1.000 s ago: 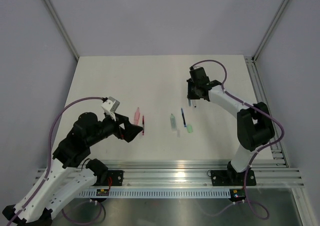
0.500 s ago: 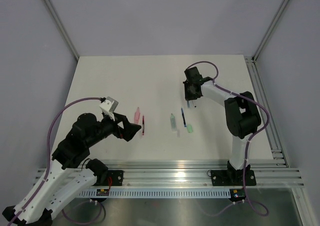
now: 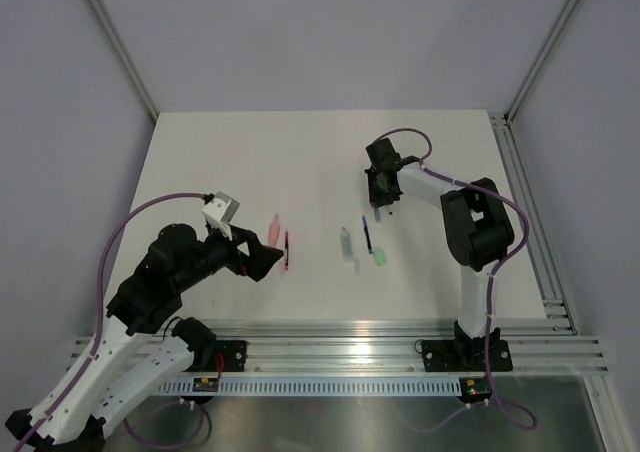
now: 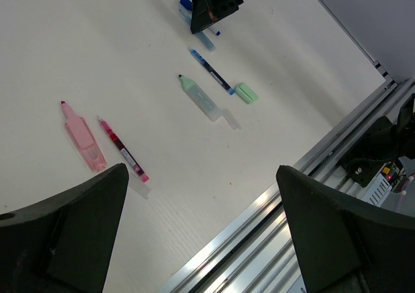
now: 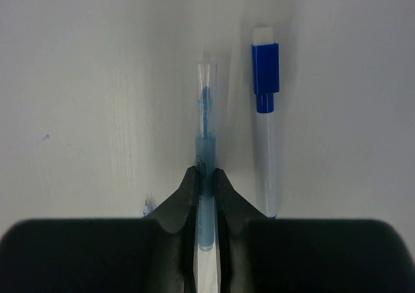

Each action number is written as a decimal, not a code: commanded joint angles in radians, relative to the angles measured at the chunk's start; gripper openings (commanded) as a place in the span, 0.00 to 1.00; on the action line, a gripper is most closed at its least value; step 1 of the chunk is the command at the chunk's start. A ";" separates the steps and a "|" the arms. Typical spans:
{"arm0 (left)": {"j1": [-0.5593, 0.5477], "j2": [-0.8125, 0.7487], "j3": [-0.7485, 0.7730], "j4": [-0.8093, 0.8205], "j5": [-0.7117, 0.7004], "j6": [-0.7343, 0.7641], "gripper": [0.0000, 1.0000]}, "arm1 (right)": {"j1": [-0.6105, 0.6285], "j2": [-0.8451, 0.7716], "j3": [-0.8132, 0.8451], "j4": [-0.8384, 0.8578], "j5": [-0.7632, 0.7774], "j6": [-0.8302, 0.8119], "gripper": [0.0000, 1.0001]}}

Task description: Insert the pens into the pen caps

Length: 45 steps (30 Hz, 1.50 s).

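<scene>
My right gripper (image 5: 206, 173) is shut just over a light blue pen (image 5: 206, 153) that has a clear cap over its tip, and it is low over the table (image 3: 250, 162). A white pen with a blue cap (image 5: 266, 137) lies just right of it. In the left wrist view the pink highlighter and the red pen (image 4: 122, 149) lie side by side. Further right are a pale green highlighter, a dark blue pen (image 4: 211, 72) and a small green cap (image 4: 246, 93). My left gripper (image 4: 201, 176) stays open above the table's near edge, holding nothing.
An aluminium rail (image 3: 340, 334) runs along the near edge of the table. Frame posts and grey walls close in the back and sides. A purple cable (image 3: 130, 222) loops off the left arm, another (image 3: 420, 132) off the right wrist.
The right wrist has come down and its forearm has folded in toward the pens. The left arm and the loose pens have not moved.
</scene>
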 commanded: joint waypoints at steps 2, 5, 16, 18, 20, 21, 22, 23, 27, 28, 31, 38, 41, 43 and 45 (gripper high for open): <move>0.005 0.008 0.003 0.025 -0.015 0.016 0.99 | -0.008 -0.004 0.053 -0.014 0.039 -0.008 0.16; 0.006 0.015 0.005 0.021 -0.012 0.018 0.99 | -0.008 -0.007 0.055 -0.012 0.046 -0.004 0.24; 0.009 0.018 0.008 0.024 -0.023 0.018 0.99 | -0.008 -0.095 0.015 0.020 0.047 0.010 0.34; 0.009 0.022 0.006 0.022 -0.020 0.018 0.99 | -0.008 -0.126 -0.005 0.032 0.033 0.018 0.34; 0.011 0.024 0.005 0.024 -0.026 0.018 0.99 | -0.007 -0.184 -0.027 0.048 0.015 0.028 0.34; 0.011 0.027 0.006 0.027 -0.026 0.018 0.99 | -0.005 -0.206 -0.045 0.060 0.001 0.033 0.34; 0.014 0.033 0.008 0.024 -0.028 0.018 0.99 | -0.007 -0.243 -0.057 0.067 -0.005 0.044 0.34; 0.015 0.037 0.009 0.024 -0.028 0.019 0.99 | -0.004 -0.260 -0.067 0.074 -0.013 0.051 0.34; 0.015 0.042 0.008 0.019 -0.051 0.018 0.99 | 0.031 -0.344 -0.125 0.092 -0.022 0.067 0.34; 0.015 0.045 0.009 0.019 -0.058 0.019 0.99 | 0.056 -0.379 -0.137 0.095 -0.014 0.071 0.35; 0.018 0.050 0.008 0.015 -0.069 0.021 0.99 | 0.113 -0.454 -0.214 0.118 0.001 0.097 0.34; 0.020 0.065 0.009 0.015 -0.078 0.022 0.99 | 0.280 -0.611 -0.436 0.109 0.098 0.189 0.33; 0.022 0.070 0.012 0.019 -0.074 0.024 0.99 | 0.343 -0.666 -0.529 0.112 0.119 0.267 0.33; 0.023 0.073 0.012 0.016 -0.065 0.024 0.99 | 0.375 -0.689 -0.570 0.129 0.125 0.324 0.33; 0.025 0.064 0.008 0.015 -0.064 0.024 0.99 | 0.418 -0.685 -0.607 0.143 0.136 0.367 0.33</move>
